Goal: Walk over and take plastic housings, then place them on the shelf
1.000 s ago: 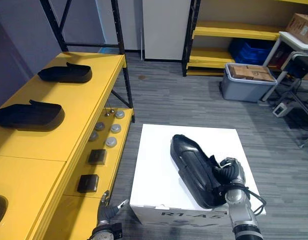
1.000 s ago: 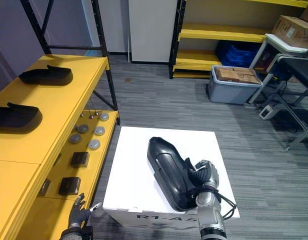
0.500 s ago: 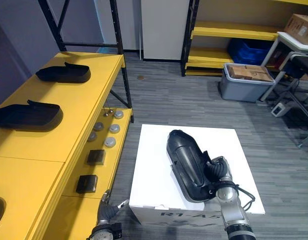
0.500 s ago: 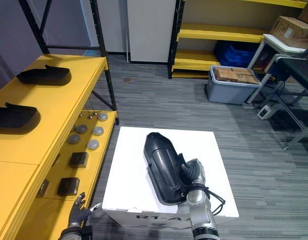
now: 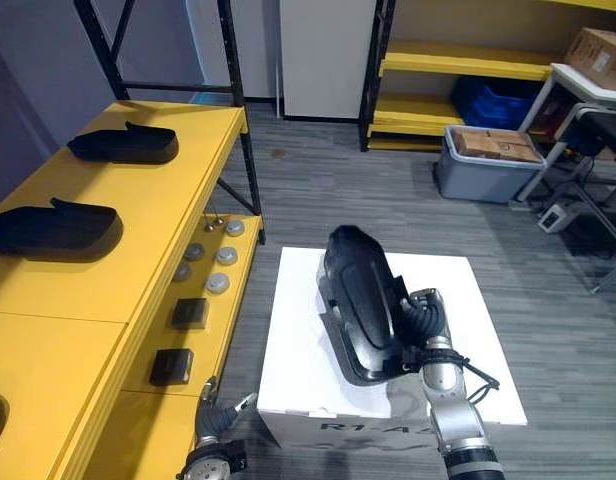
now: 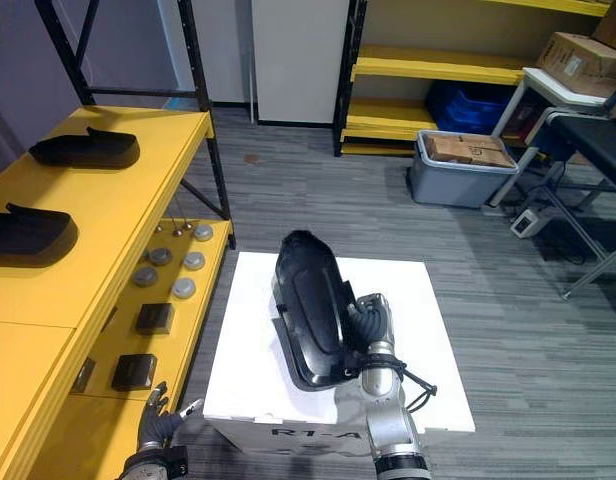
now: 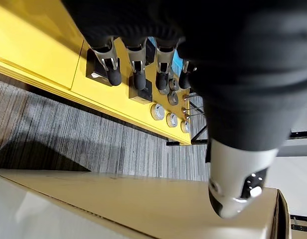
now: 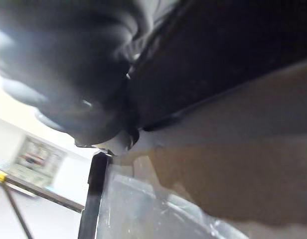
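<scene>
A long black plastic housing (image 5: 356,300) is tilted up on edge above the white box (image 5: 298,360), its lower end just over the box top. My right hand (image 5: 424,322) is shut on the housing's right side; in the right wrist view the dark housing (image 8: 233,55) lies against the hand (image 8: 64,74). Three more black housings (image 5: 123,146) (image 5: 53,230) lie on the yellow shelf top (image 5: 158,250) to the left. My left hand (image 5: 214,420) hangs low beside the shelf's front, open and holding nothing, fingers (image 7: 138,74) straight.
The lower yellow shelf (image 5: 203,345) carries round grey discs (image 5: 221,284) and small black boxes (image 5: 192,313). A grey tote (image 5: 483,170) with a cardboard box stands at the back right before yellow racks (image 5: 458,65). A table frame (image 5: 598,130) stands at the far right.
My right hand has lifted the housing off the box top, tipping it upright and carrying it leftward. The left hand has stayed where it was.
</scene>
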Controlling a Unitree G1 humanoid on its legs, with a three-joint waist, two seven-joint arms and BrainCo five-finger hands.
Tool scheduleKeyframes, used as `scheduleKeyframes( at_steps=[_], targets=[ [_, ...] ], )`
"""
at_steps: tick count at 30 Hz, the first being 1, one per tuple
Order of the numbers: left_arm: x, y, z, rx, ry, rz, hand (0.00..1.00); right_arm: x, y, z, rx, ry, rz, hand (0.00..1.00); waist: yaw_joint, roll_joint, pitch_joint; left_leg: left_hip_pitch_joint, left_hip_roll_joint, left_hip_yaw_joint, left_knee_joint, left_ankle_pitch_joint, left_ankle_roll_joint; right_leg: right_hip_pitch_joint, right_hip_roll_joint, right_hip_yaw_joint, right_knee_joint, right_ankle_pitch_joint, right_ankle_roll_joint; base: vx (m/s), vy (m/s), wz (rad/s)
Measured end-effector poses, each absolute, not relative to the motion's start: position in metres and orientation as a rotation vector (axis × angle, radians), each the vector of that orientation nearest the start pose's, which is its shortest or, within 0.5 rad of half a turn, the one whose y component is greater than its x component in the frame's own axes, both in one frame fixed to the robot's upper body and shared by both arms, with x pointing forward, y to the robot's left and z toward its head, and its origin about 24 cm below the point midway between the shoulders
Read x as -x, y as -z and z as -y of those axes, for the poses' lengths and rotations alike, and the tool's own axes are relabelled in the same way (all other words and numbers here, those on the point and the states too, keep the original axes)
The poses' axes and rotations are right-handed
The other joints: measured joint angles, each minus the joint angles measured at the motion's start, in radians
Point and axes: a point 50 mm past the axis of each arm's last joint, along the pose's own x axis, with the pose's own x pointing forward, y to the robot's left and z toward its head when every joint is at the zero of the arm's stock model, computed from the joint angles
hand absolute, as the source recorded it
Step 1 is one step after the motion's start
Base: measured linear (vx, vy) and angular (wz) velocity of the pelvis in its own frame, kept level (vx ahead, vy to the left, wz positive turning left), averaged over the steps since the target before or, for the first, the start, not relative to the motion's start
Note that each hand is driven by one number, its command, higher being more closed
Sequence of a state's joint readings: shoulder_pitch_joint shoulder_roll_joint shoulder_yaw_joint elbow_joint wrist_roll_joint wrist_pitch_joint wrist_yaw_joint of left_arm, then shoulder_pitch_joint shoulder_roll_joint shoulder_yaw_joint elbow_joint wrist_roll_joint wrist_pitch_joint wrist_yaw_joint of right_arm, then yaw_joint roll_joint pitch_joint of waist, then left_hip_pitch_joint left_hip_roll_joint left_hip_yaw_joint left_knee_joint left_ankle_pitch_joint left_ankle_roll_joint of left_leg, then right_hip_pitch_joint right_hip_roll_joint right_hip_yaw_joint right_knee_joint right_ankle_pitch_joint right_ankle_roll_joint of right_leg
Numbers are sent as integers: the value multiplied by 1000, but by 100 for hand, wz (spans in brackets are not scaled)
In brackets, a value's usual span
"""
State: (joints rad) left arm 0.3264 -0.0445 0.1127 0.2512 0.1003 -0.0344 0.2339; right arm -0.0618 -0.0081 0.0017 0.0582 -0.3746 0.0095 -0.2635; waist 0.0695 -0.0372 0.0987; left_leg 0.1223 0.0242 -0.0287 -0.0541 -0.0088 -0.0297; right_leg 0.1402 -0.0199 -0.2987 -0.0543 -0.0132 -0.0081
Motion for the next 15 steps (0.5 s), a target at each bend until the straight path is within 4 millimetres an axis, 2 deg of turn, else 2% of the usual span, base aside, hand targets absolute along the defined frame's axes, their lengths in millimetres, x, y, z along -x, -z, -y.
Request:
scheduleKeyframes(
  at_steps=[3, 6, 11, 14, 15],
  targets=[
    [-149, 65, -192, -103, -416, -487, 0, -264, -57, 156, 350, 273, 106, 100, 0, 0, 0, 0, 0, 1, 9, -6, 3, -1, -1, 4, 8, -4, 1, 5, 5, -2],
    [-159, 45, -193, -98, -444, -386, 0, -264, -68, 156, 334, 299, 160, 100, 0, 0, 1, 0, 0, 1, 10, -7, 3, -2, -1, 6, 11, -5, 1, 0, 0, 0],
    [-178, -5, -192, -85, -457, -134, 0, -262, -94, 156, 305, 341, 283, 100, -1, 0, 1, 1, -1, 1, 12, -7, 3, -2, -2, 6, 12, -5, 1, 0, 0, 0],
    [-189, -43, -178, -31, -405, 57, 0, -261, -112, 151, 286, 345, 378, 100, -4, 0, 1, 3, -1, 1, 16, -7, 3, 2, -3, 6, 13, -5, 1, 0, 0, 0],
    [-190, -48, -176, -19, -392, 81, 0, -261, -114, 150, 284, 344, 389, 100, -4, 1, 0, 3, -1, 1, 16, -7, 3, 2, -3, 6, 13, -5, 1, 0, 0, 0]
  ],
)
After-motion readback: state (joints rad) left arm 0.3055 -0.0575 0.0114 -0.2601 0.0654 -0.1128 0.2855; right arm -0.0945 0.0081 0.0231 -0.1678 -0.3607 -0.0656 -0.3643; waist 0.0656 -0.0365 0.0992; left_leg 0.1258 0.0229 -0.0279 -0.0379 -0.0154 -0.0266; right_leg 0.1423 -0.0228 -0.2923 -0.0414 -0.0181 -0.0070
